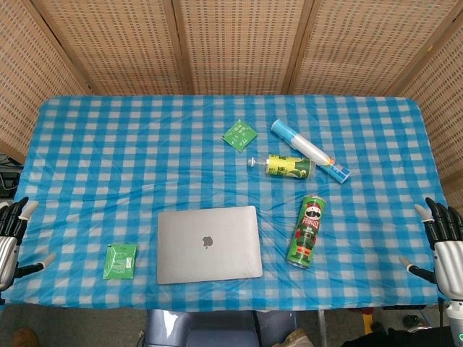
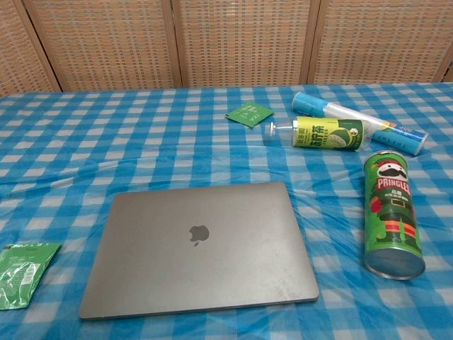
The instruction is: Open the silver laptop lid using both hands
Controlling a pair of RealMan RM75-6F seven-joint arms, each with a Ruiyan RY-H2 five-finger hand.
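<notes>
Head view: flat silver metal laptop [image 1: 209, 244] shut, rigid, slick; lift front edge; left hand [image 1: 13, 236], right hand [image 1: 443, 242] spread, empty.

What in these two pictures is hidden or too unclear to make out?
- Left hand: head view, cut off by the left edge; absent from the chest view.
- Right hand: head view, partly cut off by the right edge; also absent from the chest view.
- Laptop: lid closed, so screen and keyboard are hidden.
- Green packet: chest view, cut by the left edge; its print is too small to read.
- Bottle: label text is too small to read.
</notes>
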